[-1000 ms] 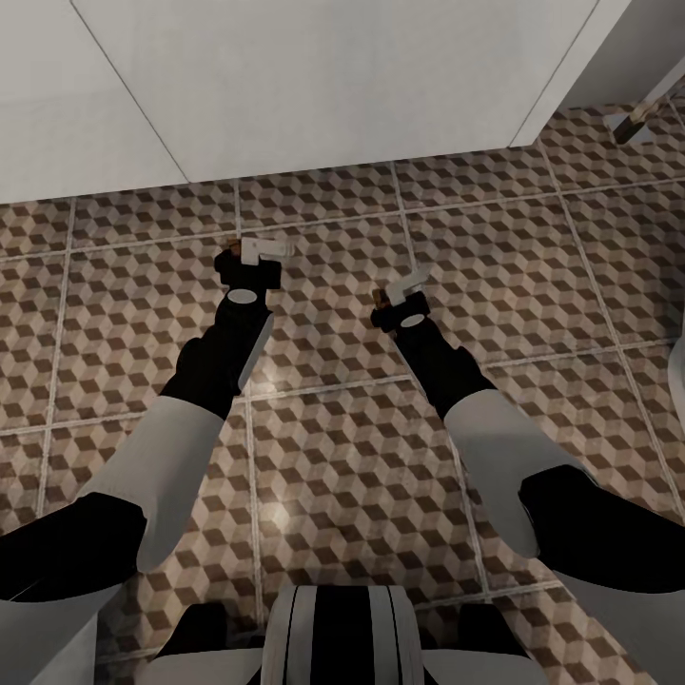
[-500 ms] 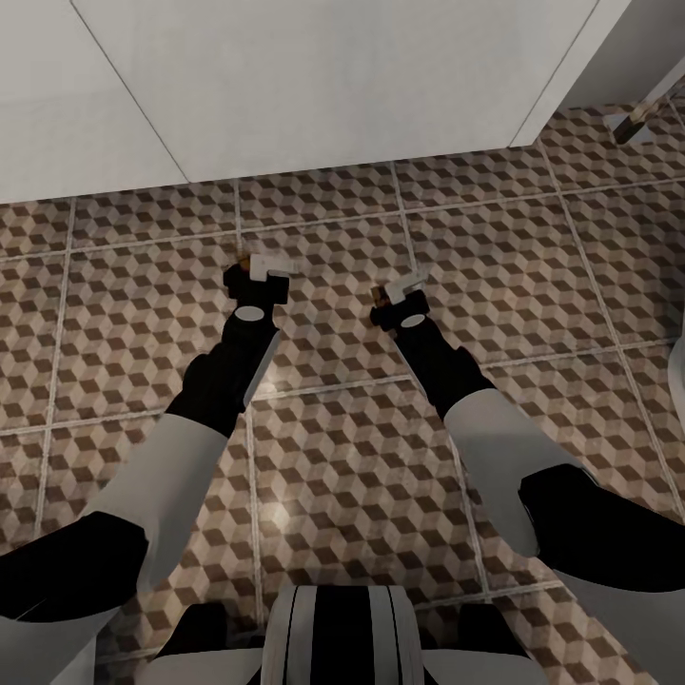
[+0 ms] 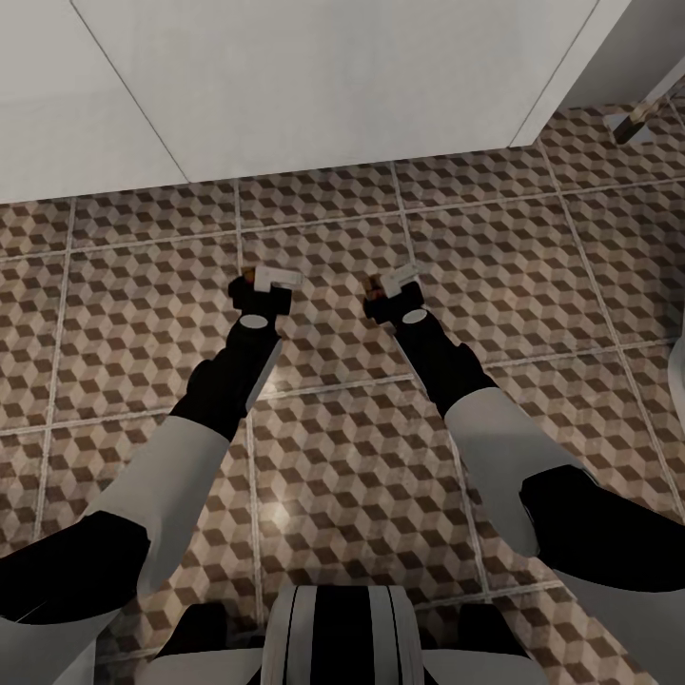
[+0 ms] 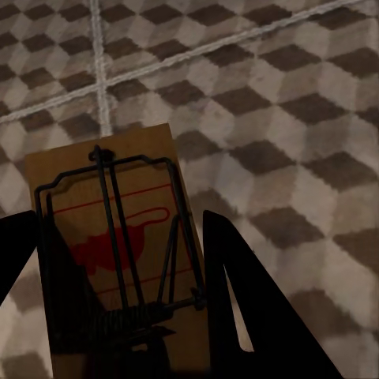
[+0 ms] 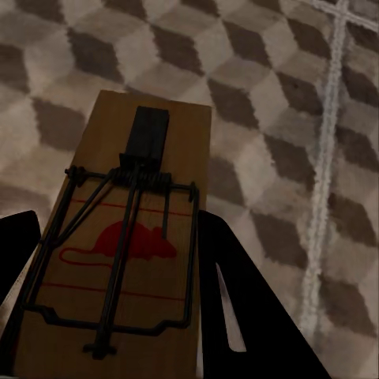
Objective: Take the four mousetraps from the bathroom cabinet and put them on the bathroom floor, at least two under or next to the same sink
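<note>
Cube-patterned bathroom floor fills the lower two thirds of the head view; a white panel spans the top. Mousetrap in left gripper: tan board, dark wire, red mouse print, lying between the two dark fingers, which sit close against its edges. Second mousetrap likewise clamped between the right gripper's fingers. In the head view, left gripper and right gripper sit mid-frame, near each other, low over the tiles. Contact with floor: cannot tell.
</note>
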Controlling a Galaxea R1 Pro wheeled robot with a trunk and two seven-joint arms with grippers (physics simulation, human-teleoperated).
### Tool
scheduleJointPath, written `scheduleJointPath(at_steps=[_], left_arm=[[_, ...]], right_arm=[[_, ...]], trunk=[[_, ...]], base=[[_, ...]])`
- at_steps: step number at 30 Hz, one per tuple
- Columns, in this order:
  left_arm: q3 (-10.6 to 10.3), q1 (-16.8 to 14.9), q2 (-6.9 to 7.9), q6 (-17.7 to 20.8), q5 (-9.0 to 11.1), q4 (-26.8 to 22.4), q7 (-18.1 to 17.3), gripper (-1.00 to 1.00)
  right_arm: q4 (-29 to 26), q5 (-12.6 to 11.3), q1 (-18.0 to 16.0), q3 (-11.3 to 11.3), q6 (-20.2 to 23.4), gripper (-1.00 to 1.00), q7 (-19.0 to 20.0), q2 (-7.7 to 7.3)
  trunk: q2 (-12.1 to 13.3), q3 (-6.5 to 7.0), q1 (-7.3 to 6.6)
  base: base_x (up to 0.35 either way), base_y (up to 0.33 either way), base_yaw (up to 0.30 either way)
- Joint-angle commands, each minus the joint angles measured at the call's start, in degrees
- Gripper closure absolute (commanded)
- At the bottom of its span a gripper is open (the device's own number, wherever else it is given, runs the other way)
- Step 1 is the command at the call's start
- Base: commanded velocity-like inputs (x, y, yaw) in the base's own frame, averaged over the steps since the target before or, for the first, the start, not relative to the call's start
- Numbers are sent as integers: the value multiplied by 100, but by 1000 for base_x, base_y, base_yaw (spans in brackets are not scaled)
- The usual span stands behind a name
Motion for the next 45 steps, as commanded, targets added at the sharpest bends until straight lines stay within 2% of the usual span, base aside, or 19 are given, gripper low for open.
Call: scheduleJointPath(at_steps=[1,11,21,37,45], left_arm=[[-12,-1,1,52,-63,7,5,100],[-10,6,1,44,-2,42,4,100],[-16,7,1,48,25,51,12,100],[-17,7,1,47,26,79,11,100],[-17,11,-2,42,26,81,9,100]], right_arm=[[-7,41,-2,16,9,100,-27,0],[-8,40,-2,17,-300,100,1,0],[-8,40,-2,22,-319,100,2,0],[-8,40,-2,26,-320,100,1,0],[-8,40,-2,26,-320,100,2,0]], trunk=[[-1,-3,-1],[-1,-3,-1],[-1,-3,-1],[-1,-3,-1],[-1,-3,-1]], base=[[0,0,0],[0,0,0],[11,0,0],[178,0,0],[50,0,0]])
